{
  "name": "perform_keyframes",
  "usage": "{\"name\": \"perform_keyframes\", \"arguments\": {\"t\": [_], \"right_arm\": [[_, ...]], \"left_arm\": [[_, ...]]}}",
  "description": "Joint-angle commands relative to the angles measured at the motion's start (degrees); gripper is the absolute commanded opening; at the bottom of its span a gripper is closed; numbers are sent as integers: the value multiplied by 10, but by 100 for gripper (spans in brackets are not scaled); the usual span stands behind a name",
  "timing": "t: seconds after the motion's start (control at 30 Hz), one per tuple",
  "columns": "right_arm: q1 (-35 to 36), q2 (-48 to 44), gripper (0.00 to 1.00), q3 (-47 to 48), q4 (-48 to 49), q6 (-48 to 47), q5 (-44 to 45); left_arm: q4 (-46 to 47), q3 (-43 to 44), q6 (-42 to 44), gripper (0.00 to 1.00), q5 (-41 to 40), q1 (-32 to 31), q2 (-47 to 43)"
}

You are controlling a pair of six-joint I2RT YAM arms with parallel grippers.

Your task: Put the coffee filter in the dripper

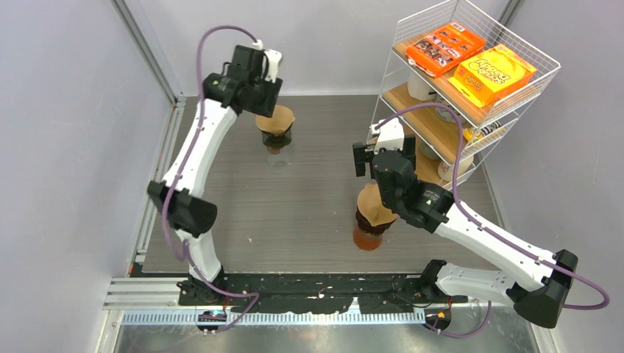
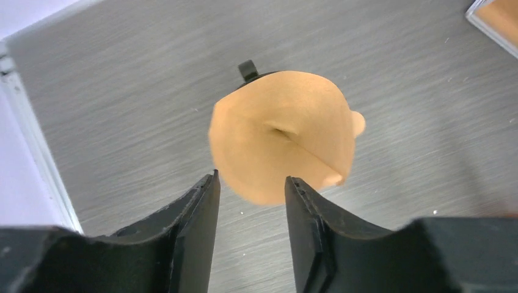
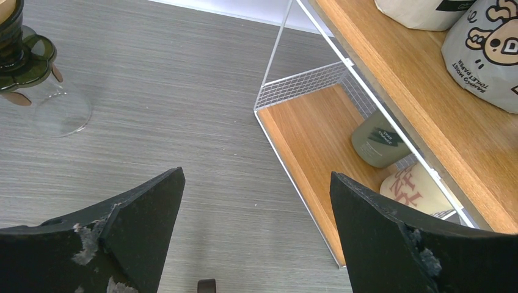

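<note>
1. Overhead first: a white wire rack (image 1: 471,110) with wooden shelves stands at the right. An orange box (image 1: 445,48) and a yellow box (image 1: 493,73) lie flat on top, with lettering too small to read.
2. Same view: the brown paper coffee filter (image 1: 275,119) sits cone-down in the dark dripper (image 1: 276,138). It is far out on the grey, wood-grained tabletop (image 1: 309,206), right beneath the wrist of the left arm (image 1: 199,147).
3. Nearer, a second filter (image 1: 370,200) sits in a second dripper (image 1: 371,220) on an amber base, partly covered by the right arm (image 1: 471,228).
4. Left wrist now: the filter fills the middle, matte tan with a rounded rim and a creased dimple at its centre. The left end effector (image 2: 253,180) is part-spread, with a dark finger (image 2: 198,213) on either side of the filter's near edge. Nothing is pinched between them.
5. Right wrist: the right end effector (image 3: 256,174) is spread wide and empty, its black fingers (image 3: 146,213) scuffed.
6. Ahead on the rack, a white pack (image 3: 482,49) shows a cartoon and small print upside down. A grey-green cup (image 3: 375,143) has an unreadable label.
7. Top left, a clear glass carafe (image 3: 61,113) stands under the dripper, well apart from this end effector.
</note>
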Motion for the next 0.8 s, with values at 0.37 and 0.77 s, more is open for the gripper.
{"name": "perform_keyframes", "arguments": {"t": [0.37, 0.77], "right_arm": [[-52, -58, 95, -46, 39, 47, 46], [-130, -111, 95, -95, 53, 103, -55]], "left_arm": [[328, -521, -189, 100, -281, 0, -553], [400, -785, -340, 100, -377, 1, -795]]}}
